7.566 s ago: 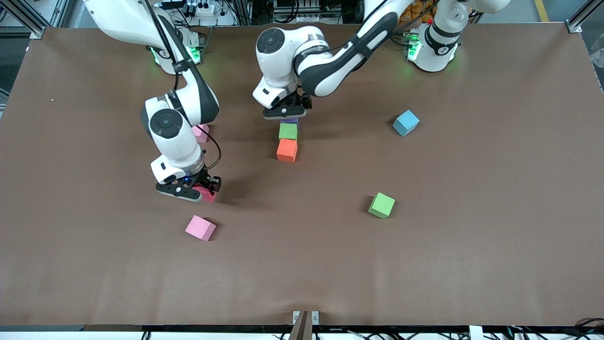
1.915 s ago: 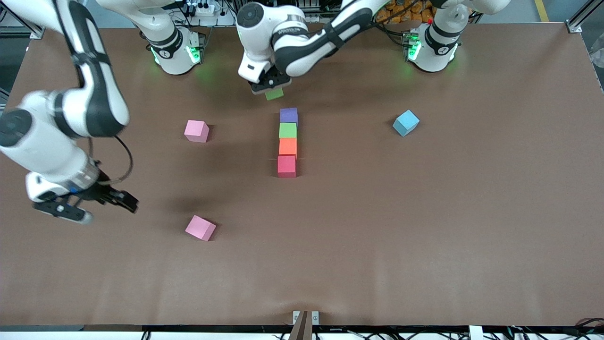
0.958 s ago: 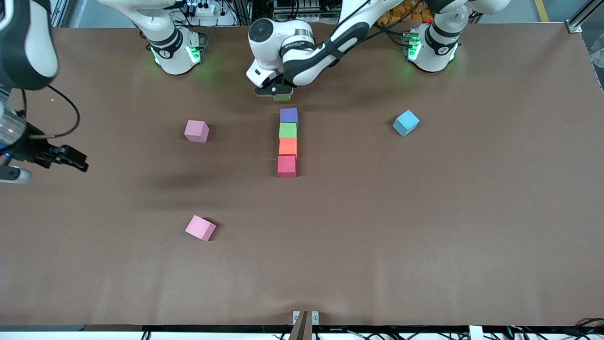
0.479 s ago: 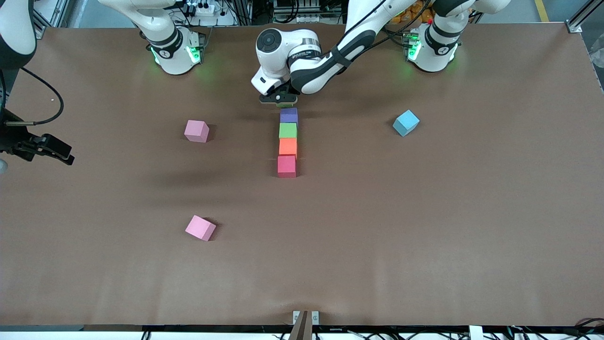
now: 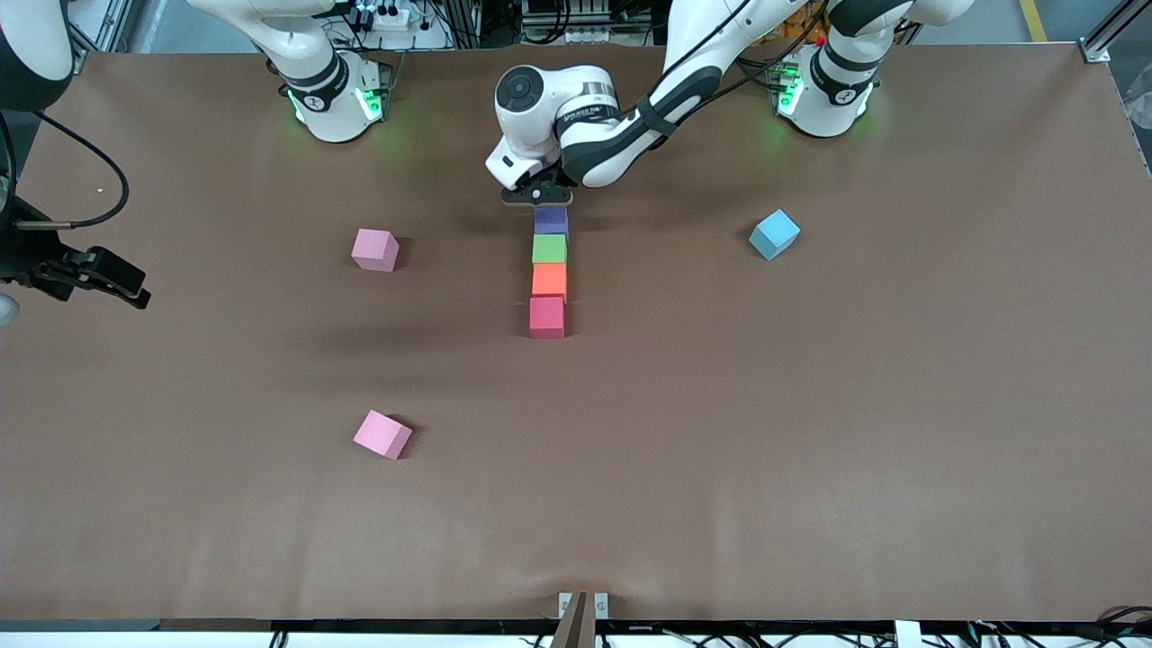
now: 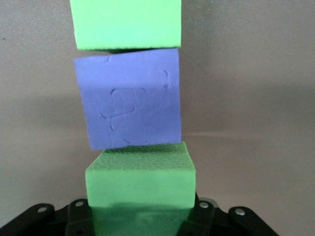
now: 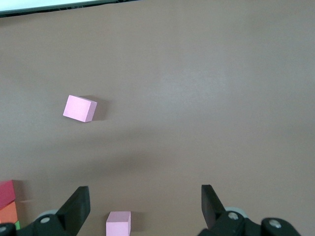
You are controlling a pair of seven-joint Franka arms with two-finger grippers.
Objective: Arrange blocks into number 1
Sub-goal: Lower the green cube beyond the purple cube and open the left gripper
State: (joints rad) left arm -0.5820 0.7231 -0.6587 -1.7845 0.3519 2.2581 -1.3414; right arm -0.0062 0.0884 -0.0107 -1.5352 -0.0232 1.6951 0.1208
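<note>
The second light green block (image 6: 140, 189) is clamped in the left end effector (image 5: 537, 193), which over the last 2 seconds has come down from above the counter (image 5: 810, 405) to the end of the row farthest from the front camera. In the left wrist view it sits just beside the purple block (image 5: 551, 219), touching or nearly so. From there the column runs toward the camera: light green block (image 5: 549, 248), orange block (image 5: 549, 280), red block (image 5: 546, 317), each against the next. With this 5th piece at its place, though still held, the stroke of the 1 looks complete, so I judge the task nearly finished.

The left arm reaches in from its base, wrist bent down over the row. The right end effector (image 5: 94, 274) has swung out to the counter's edge at its own end, fingers spread wide and empty, waiting. 2 pale pink cubes (image 5: 375, 249) (image 5: 382, 435) and a light blue cube (image 5: 774, 234) lie well apart from the column.
</note>
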